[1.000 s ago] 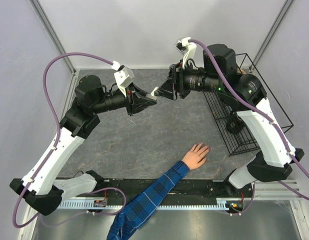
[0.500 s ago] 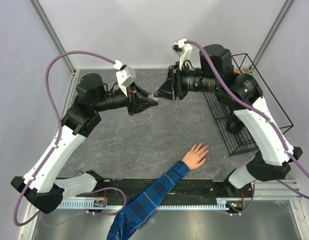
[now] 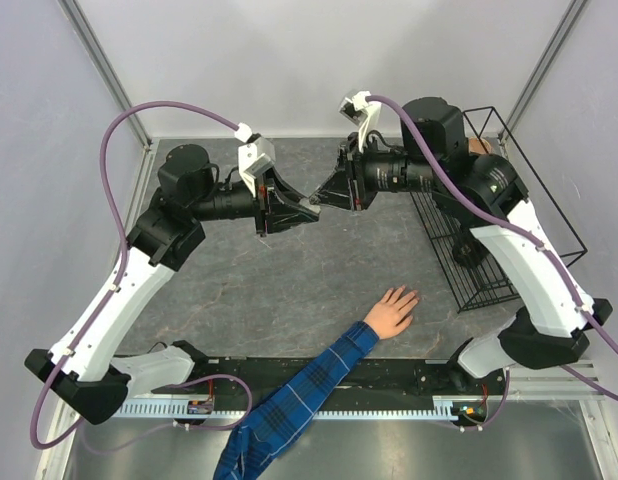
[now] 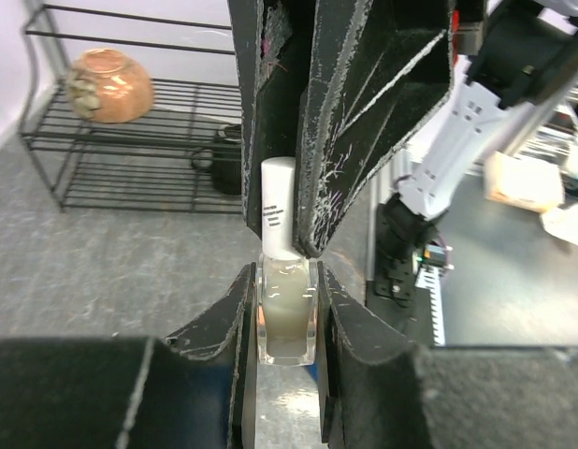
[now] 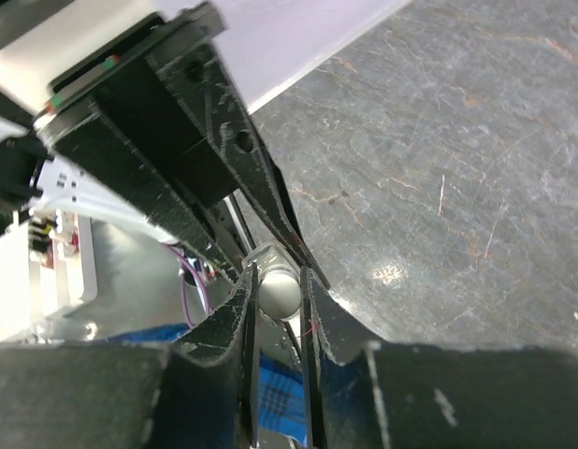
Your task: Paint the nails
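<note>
A small clear bottle (image 4: pixel 287 313) of pale polish with a white cap (image 4: pixel 278 206) hangs in the air over the back of the table. My left gripper (image 4: pixel 284 273) is shut on its glass body. From the opposite side my right gripper (image 5: pixel 279 276) meets it, and its two fingers press on both sides of the cap (image 5: pixel 279 292). In the top view the two grippers (image 3: pixel 307 205) (image 3: pixel 324 197) touch tip to tip. A light-skinned hand (image 3: pixel 392 311) with a blue plaid sleeve (image 3: pixel 289 405) lies flat near the front edge. Its nails are too small to make out.
A black wire rack (image 3: pixel 479 250) stands at the right side of the table. On it sit a brown bowl (image 4: pixel 107 84) and a dark object (image 4: pixel 223 159). The grey stone-patterned table (image 3: pixel 279 280) lies between the grippers and the hand.
My right gripper has stayed at the bottle's cap and its fingers have closed in on it. The left gripper has shifted slightly right, still holding the bottle. The hand has not moved.
</note>
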You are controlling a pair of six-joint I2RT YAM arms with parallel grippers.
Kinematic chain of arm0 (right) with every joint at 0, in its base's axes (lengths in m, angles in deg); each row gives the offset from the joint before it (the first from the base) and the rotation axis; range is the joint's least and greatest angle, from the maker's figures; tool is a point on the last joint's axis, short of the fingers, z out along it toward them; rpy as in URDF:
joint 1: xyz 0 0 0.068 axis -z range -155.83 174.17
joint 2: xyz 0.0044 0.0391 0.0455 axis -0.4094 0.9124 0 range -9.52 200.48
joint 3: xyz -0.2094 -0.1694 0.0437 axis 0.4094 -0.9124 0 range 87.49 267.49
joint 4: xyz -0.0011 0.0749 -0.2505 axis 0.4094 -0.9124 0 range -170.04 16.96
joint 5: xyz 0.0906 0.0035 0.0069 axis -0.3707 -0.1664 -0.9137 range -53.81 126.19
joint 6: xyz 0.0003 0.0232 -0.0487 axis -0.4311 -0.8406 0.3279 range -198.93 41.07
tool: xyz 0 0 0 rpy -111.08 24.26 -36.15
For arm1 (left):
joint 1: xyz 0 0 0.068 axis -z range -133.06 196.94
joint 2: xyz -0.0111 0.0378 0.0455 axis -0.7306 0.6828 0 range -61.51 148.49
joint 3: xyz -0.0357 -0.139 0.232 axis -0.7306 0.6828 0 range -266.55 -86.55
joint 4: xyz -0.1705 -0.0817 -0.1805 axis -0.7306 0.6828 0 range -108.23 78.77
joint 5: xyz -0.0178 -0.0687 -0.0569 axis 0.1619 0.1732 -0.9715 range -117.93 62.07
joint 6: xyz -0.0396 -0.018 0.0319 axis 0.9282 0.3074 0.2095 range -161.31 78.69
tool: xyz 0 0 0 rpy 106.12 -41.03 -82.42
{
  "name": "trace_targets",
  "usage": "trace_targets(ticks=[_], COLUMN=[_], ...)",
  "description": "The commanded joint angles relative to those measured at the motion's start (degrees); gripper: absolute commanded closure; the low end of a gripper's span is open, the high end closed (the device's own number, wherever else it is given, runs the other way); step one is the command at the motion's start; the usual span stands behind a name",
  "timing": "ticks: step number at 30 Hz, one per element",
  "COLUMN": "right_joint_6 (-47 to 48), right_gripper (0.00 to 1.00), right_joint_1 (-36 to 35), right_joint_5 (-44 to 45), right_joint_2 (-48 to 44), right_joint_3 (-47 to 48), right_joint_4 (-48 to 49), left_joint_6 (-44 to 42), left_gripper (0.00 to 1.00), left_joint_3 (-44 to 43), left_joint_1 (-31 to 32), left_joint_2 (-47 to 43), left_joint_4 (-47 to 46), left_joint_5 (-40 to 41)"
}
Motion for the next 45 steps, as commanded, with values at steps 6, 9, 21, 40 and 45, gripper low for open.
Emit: trace_targets(ticks=[6,9,21,40,45], right_joint_6=[8.7,7.6,5.8,4.7,4.6], right_gripper=[1.00,1.00,1.00,1.00,1.00], right_joint_1=[0.0,0.0,0.0,0.0,0.0], right_joint_5=[-2.9,-3.6,-2.6,-0.9,-0.4], right_joint_2=[-8.7,-9.5,-10.2,-12.4,-12.8], right_joint_3=[-9.0,-10.8,-10.3,-11.2,-11.2], right_joint_4=[6.4,8.3,8.8,8.4,8.4], left_joint_6=[5.2,5.6,5.0,1.9,1.9], left_gripper=[0.98,0.98,0.98,0.98,0.98], left_joint_3=[-1.9,-2.0,-1.8,-1.4,-1.4], left_joint_1=[0.1,0.1,0.1,0.1,0.1], left_joint_2=[0.6,0.6,0.3,-0.9,-1.1], left_joint_4=[-1.4,-1.5,-1.4,1.6,1.7], left_joint_5=[-15.8,-15.9,-14.7,-9.8,-9.6])
